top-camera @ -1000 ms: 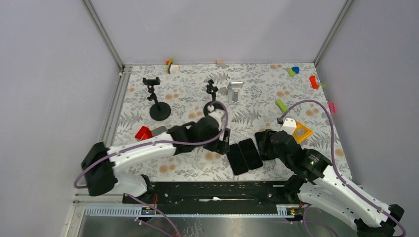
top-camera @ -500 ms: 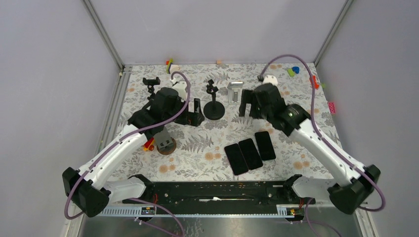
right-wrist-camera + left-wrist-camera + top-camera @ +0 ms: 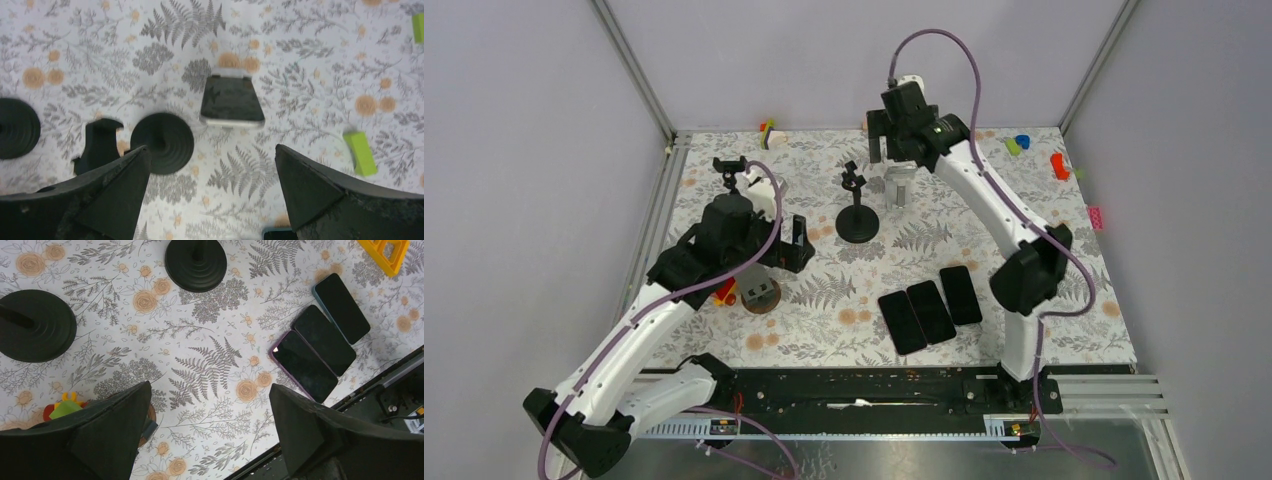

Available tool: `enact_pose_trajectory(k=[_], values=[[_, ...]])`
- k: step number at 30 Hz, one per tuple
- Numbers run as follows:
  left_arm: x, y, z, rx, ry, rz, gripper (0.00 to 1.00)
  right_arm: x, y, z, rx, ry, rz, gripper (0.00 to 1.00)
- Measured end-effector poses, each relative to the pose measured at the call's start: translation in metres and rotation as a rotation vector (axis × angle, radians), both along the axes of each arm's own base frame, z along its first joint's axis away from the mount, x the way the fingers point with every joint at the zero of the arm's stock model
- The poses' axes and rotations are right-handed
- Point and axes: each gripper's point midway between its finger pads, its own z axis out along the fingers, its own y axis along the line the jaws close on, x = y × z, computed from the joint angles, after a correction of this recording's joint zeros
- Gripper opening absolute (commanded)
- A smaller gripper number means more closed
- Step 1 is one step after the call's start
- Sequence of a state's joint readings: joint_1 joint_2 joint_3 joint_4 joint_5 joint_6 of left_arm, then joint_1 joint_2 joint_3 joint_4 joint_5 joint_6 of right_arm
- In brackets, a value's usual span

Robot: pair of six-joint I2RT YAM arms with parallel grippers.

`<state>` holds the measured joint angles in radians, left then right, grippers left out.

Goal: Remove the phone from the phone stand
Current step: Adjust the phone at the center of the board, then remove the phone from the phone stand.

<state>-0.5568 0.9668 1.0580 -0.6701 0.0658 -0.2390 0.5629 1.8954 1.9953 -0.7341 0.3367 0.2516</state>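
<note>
White right arm (image 3: 984, 192) outstretched high, fingers (image 3: 100, 200) apart

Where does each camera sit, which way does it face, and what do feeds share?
Top external: above, behind the bases, looking down on the table; both arms, left tool, right tool show.
Left wrist: faces down at three phones, black stand base; own fingers below.
Right wrist: faces down at silver stand, same black stand; own fingers.
Shared: phones in top and left wrist.
</note>
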Motion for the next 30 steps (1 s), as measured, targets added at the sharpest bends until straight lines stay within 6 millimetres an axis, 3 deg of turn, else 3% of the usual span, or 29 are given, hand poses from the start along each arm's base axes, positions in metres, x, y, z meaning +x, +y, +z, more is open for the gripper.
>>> enact_pose_trajectory(k=[4,8,15,20,30], values=[[-0.009,0.007,-0.009,0.023,-0.016,-0.020,0.99,0.032,0.005,-0.002,-0.050,0.000,-0.023,1.00],[-0.013,0.011,-0.028,0.057,0.001,-0.034,0.99,0.049,0.002,-0.013,-0.092,0.020,-0.051,1.00],[-0.023,0.013,-0.064,0.079,0.056,-0.061,0.99,0.055,-0.016,-0.049,-0.131,0.119,-0.078,1.00],[-0.029,0.013,-0.080,0.080,0.076,-0.072,0.99,0.055,-0.017,-0.067,-0.120,0.173,-0.073,1.00],[-0.028,0.013,-0.083,0.076,0.068,-0.072,0.99,0.053,-0.005,-0.095,-0.082,0.241,-0.058,1.00]])
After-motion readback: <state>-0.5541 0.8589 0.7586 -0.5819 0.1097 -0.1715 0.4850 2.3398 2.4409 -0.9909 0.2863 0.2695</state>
